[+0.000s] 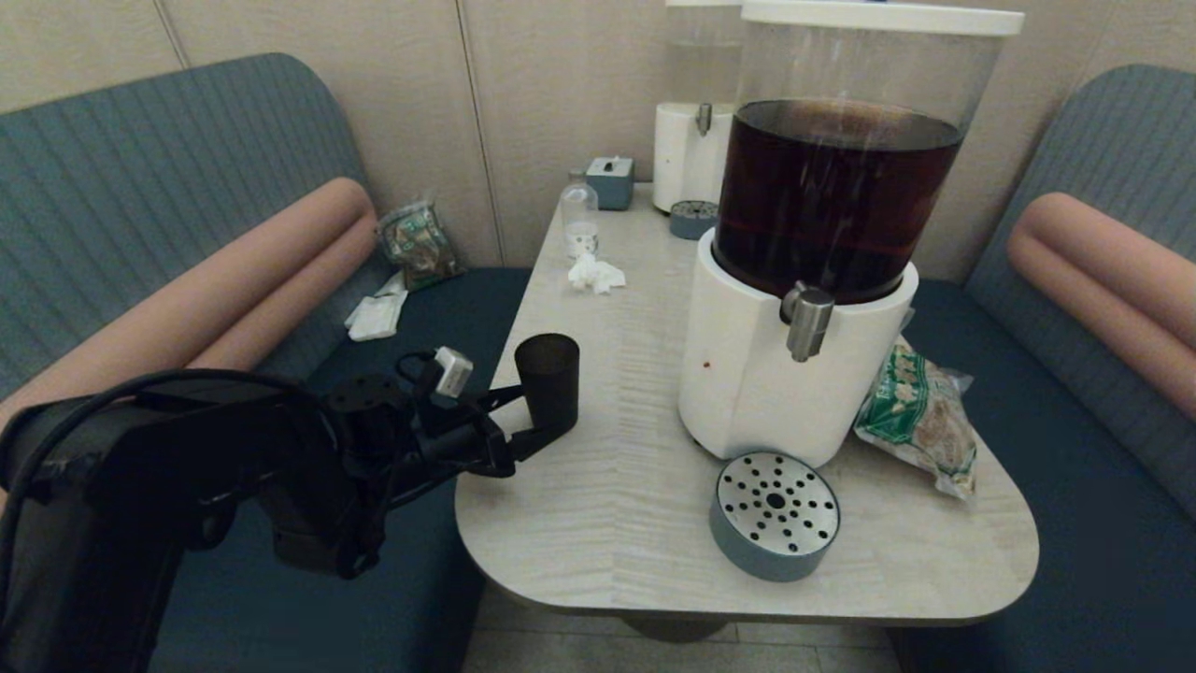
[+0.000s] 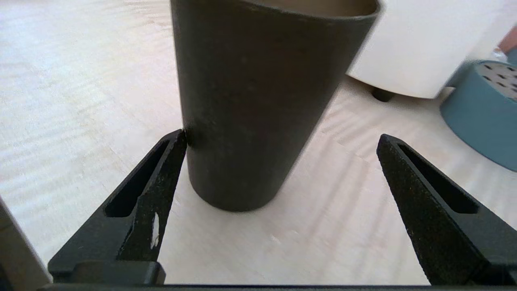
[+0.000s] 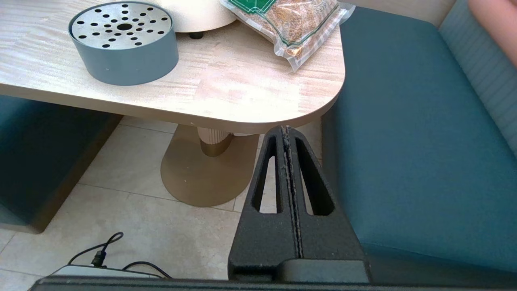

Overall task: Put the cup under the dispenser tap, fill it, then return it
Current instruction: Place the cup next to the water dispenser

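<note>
Head view: the pale wood-grain surface (image 1: pixel 607 486) fills the middle of the frame, between teal bench seats at the left and right edges. On it, right of centre, stands the large dispenser (image 1: pixel 794 374), its white base under a clear tank of dark brown liquid. The dispenser tap (image 1: pixel 807 321), a short steel spout, juts from the top of the white base, with the drip tray beneath it. A second, paler dispenser (image 1: pixel 687 150) stands behind, at upper centre.

The left arm's dark bulk takes the lower left of the frame. Its left pincer (image 1: pixel 534 413) reaches in over the near left edge of the surface, released, fingers spread wide on either side of the cup. In the left wrist view one finger (image 2: pixel 161 178) touches the cup's wall low down, while the other stands well apart from it.

A sealed snack bag (image 1: pixel 916 416) lies just beside the large dispenser's base, at centre right. A round grey drip tray (image 1: pixel 775 514) with a perforated steel top sits in the lower centre, near that base.

The cup (image 1: pixel 548 381), black and tapered, stands upright on the surface left of centre, well apart from the tap.

A clear bottle (image 1: pixel 579 217) and crumpled tissue (image 1: pixel 595 274) sit at upper centre.

In the right wrist view the right pincer (image 3: pixel 287 161) is clenched on nothing, below the surface's rounded corner.
</note>
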### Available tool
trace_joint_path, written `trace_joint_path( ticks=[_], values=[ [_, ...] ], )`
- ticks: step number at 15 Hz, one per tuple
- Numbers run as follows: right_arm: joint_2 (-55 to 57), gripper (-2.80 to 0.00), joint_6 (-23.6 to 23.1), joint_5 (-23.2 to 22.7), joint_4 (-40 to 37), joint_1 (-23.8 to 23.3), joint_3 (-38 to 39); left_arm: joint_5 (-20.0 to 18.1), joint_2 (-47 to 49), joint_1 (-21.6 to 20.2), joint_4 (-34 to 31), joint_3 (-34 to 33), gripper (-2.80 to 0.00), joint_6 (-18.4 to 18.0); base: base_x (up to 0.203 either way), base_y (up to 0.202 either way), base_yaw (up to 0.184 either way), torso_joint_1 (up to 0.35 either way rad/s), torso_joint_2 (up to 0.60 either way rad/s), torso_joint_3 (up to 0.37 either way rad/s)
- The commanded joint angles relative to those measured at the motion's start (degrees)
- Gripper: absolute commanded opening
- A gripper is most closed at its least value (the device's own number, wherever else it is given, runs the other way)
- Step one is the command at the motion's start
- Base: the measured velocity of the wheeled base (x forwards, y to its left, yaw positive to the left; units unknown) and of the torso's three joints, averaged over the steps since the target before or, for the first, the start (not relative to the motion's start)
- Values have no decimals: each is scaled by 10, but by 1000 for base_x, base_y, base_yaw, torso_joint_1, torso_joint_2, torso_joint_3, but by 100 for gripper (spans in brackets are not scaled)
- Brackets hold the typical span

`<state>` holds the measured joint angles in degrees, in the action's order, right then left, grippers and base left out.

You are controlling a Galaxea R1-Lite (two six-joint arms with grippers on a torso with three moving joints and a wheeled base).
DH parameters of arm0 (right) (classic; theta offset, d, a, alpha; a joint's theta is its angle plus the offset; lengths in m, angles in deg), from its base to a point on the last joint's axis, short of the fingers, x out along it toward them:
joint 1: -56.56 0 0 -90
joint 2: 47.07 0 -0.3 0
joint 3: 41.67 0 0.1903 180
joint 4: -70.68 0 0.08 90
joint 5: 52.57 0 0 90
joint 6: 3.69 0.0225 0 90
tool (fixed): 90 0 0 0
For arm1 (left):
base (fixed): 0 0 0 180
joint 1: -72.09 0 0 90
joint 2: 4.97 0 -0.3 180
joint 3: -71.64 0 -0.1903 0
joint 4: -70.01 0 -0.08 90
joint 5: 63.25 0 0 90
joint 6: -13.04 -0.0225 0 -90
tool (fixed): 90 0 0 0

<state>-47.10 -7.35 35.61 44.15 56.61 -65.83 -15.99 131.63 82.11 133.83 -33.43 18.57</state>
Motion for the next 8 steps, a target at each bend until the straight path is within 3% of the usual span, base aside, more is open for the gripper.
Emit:
trace_joint_path(
  ticks=[1, 8],
  values=[
    [-1, -280, 0, 0, 0, 0, 0, -2, -32, 0, 5, -33, 0, -1, 0, 0, 0, 0, 0, 0],
    [-1, -280, 0, 0, 0, 0, 0, -3, -87, 0, 5, -109, 0, -2, 0, 0, 0, 0, 0, 0]
  ],
)
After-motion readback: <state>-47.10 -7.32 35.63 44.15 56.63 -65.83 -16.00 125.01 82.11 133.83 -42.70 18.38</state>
